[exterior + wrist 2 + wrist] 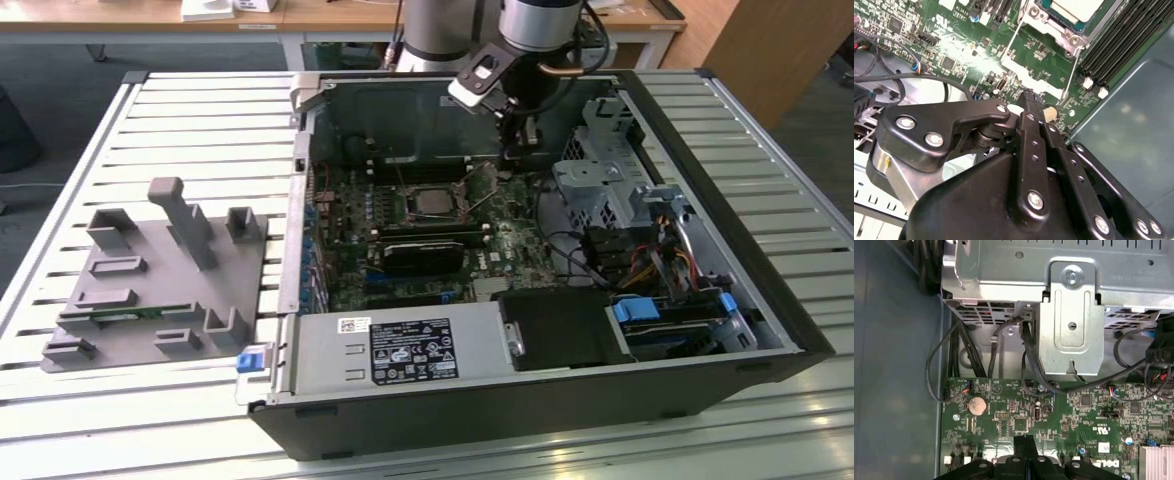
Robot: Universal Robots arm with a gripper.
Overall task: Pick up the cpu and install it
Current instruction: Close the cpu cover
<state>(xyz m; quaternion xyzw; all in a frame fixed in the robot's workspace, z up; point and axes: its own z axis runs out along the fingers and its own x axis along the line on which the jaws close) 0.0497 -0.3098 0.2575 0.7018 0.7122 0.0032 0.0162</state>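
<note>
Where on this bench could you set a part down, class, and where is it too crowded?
Bare slats of the table lie beyond the grey fixture and on its near side. Inside the computer case it is crowded: motherboard, cables, drive cage and the pincer.

Even, bright light in the exterior view: the table [200,110] at 9 o'clock of the case [534,410] shines pale, the case's inside lies shaded. In the second wrist view white glare streaks the board [1054,65]; dull highlights sit on the black gripper [1030,98].
</note>
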